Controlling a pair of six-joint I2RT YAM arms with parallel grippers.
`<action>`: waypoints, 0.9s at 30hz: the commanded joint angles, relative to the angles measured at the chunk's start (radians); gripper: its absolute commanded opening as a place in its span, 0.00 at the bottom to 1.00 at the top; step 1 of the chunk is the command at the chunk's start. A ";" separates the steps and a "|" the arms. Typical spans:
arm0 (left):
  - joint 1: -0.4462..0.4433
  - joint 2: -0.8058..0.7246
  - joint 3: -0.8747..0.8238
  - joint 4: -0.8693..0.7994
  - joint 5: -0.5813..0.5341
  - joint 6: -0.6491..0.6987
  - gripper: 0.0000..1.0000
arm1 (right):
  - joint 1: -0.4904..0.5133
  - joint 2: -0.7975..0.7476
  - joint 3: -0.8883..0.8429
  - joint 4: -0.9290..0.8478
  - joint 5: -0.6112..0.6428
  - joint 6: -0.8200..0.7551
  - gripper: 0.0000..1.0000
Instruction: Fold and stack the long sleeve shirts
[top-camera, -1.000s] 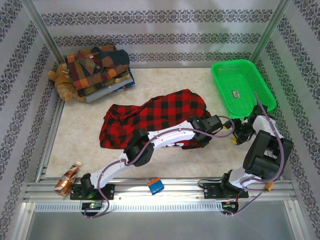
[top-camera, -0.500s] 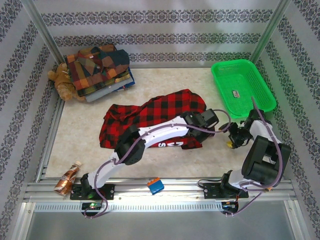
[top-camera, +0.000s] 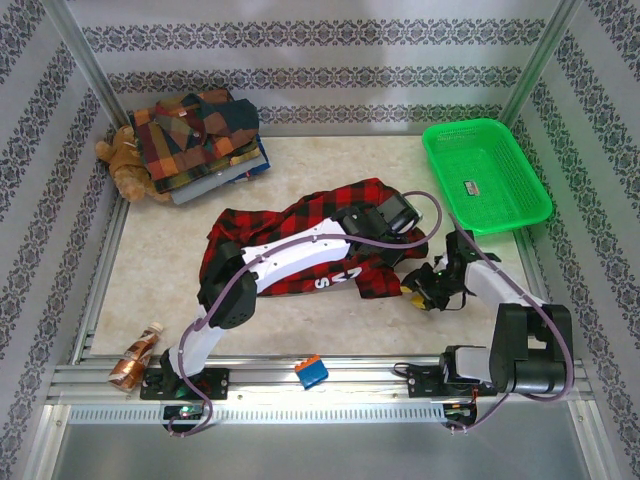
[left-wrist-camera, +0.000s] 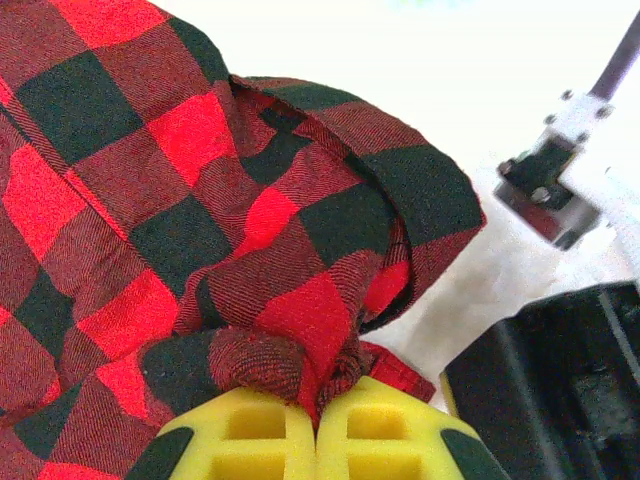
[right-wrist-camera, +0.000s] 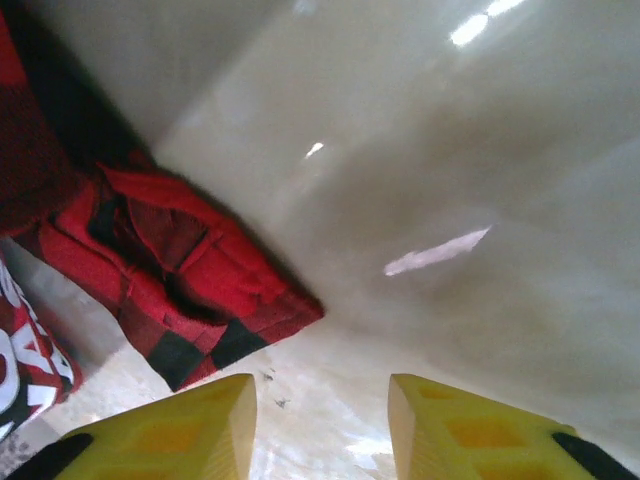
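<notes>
The red-and-black check shirt (top-camera: 290, 235) with white lettering lies crumpled in the middle of the table. My left gripper (top-camera: 385, 222) reaches over it and is shut on a bunched fold of the red-and-black shirt (left-wrist-camera: 290, 340) near its right edge. My right gripper (top-camera: 420, 295) hovers low over the table just right of the shirt's lower corner (right-wrist-camera: 215, 300), jaws open with bare tabletop between them. Folded patchwork plaid shirts (top-camera: 195, 135) are stacked at the back left.
A green plastic basket (top-camera: 485, 175) stands at the back right. A brown teddy bear (top-camera: 125, 165) lies beside the plaid stack. A bottle (top-camera: 135, 357) and a blue-orange block (top-camera: 311, 371) sit by the near rail.
My left gripper has risen with the shirt's edge, bunching it. My right gripper has swung left and down toward the shirt's lower right corner.
</notes>
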 joint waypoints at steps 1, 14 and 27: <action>0.013 -0.044 -0.004 0.032 0.006 -0.004 0.00 | 0.046 0.012 0.004 0.081 -0.022 0.101 0.39; 0.033 -0.090 -0.038 0.044 0.009 -0.005 0.00 | 0.116 0.182 0.010 0.267 0.083 0.251 0.30; 0.038 -0.176 -0.120 0.075 0.002 0.002 0.00 | 0.078 0.246 0.128 0.232 0.296 0.364 0.27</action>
